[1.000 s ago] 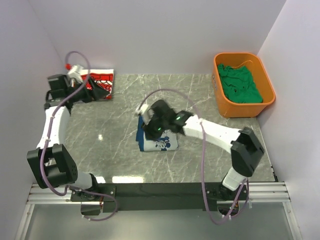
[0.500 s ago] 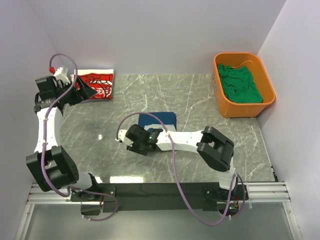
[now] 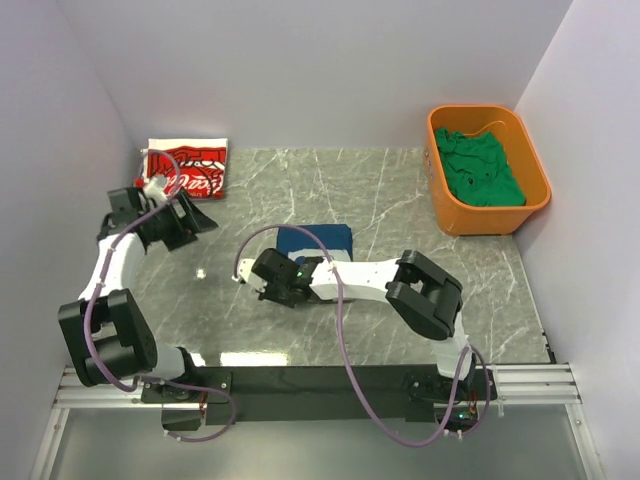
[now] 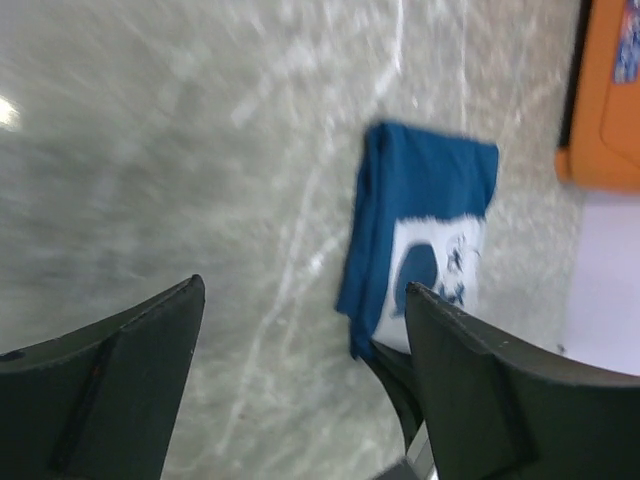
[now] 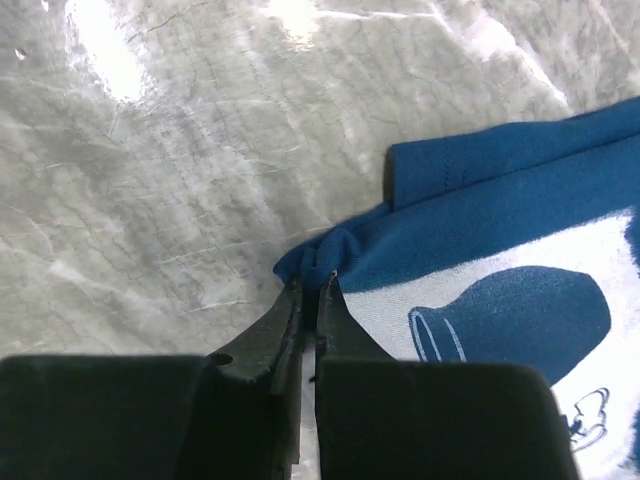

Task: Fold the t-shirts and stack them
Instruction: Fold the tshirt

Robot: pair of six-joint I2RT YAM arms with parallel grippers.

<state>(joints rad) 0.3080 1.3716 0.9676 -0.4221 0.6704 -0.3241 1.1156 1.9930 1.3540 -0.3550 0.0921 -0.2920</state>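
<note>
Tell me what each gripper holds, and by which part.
Right gripper pinches the navy t-shirt at a bunched corner of its fold. Left gripper is open, holding nothing.

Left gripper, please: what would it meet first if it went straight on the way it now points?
Probably the marble table, as the open left gripper tilts down toward it; if it travels nearly level, the folded navy t-shirt lies next in line. Depth is unclear.
</note>
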